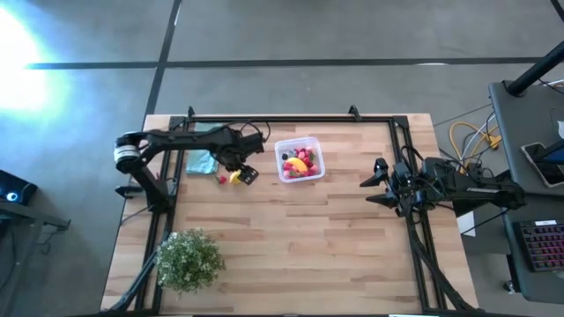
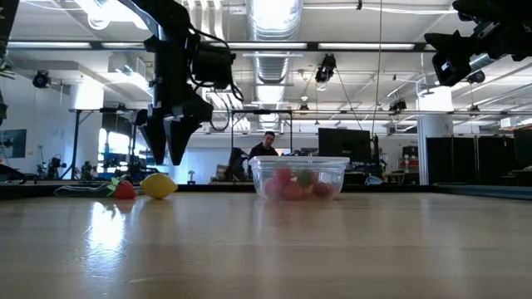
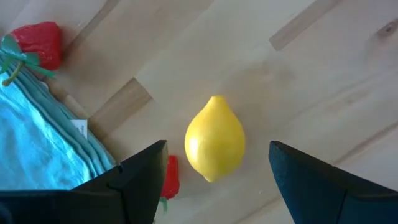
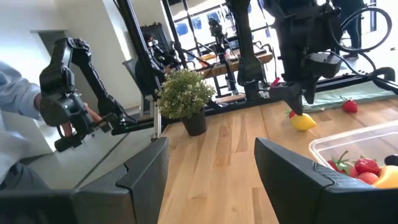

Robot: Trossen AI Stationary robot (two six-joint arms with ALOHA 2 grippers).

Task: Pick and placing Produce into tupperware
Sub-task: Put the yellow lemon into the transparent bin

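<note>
Fingers of the left hand (image 3: 214,180) spread wide above a smooth yellow toy lemon (image 3: 215,146) lying loose on the wooden table (image 1: 300,238), its narrow width between them. A red strawberry (image 3: 168,176) lies beside one finger. The clear square tupperware box (image 1: 300,160) sits nearby. The right hand (image 4: 211,180) waits, open.

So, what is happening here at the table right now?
The robot is sorting toy fruit into a clear box, which already holds several pieces. The left pincer hangs open just above a lemon that lies on the wood beside a teal cloth, with a strawberry nearby; nothing is gripped yet. The right pincer waits open at the table's right side, holding nothing.
</note>
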